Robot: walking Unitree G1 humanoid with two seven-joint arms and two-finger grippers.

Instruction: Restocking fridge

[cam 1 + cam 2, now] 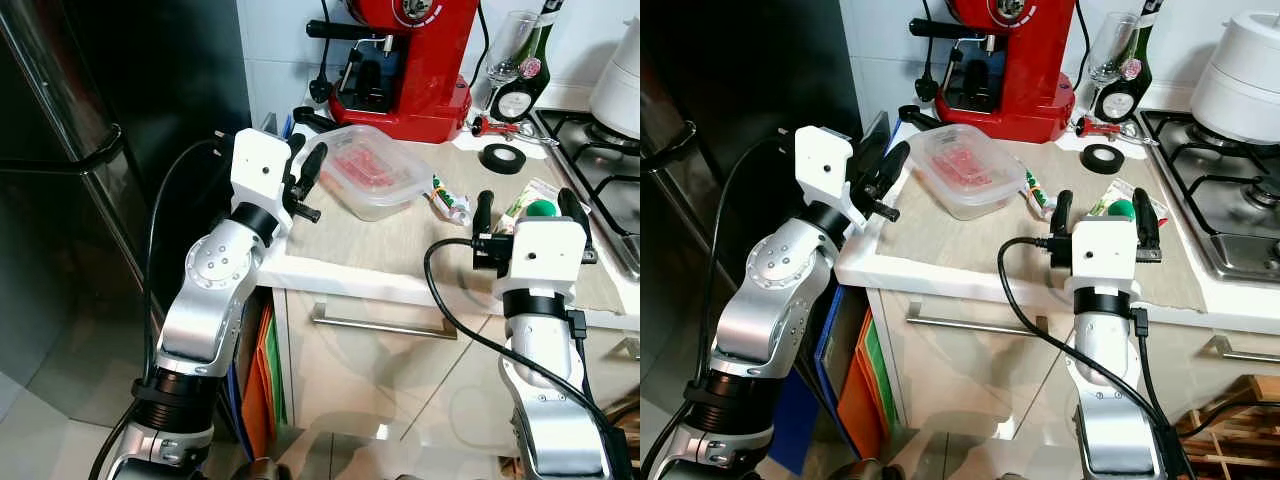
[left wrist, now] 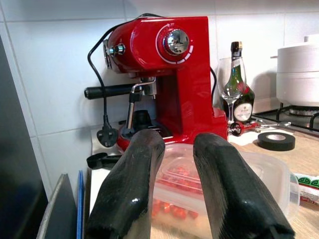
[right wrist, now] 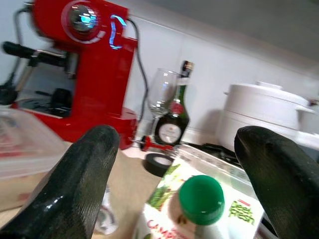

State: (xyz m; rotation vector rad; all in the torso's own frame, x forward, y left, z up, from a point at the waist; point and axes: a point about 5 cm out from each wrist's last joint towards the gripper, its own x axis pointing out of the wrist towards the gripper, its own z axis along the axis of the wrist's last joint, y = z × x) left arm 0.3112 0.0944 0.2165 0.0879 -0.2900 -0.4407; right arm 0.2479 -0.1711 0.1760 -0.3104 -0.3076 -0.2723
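Two grippers over beige countertop, dark fridge alongside, white tiled wall

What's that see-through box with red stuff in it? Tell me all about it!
It is a clear plastic food container with rounded corners and a clear lid on top. Red food pieces show through it; what they are cannot be told. It sits flat on the beige countertop, just in front of the red espresso machine. The left gripper hovers at its near corner, jaws slightly apart, apparently not touching it.
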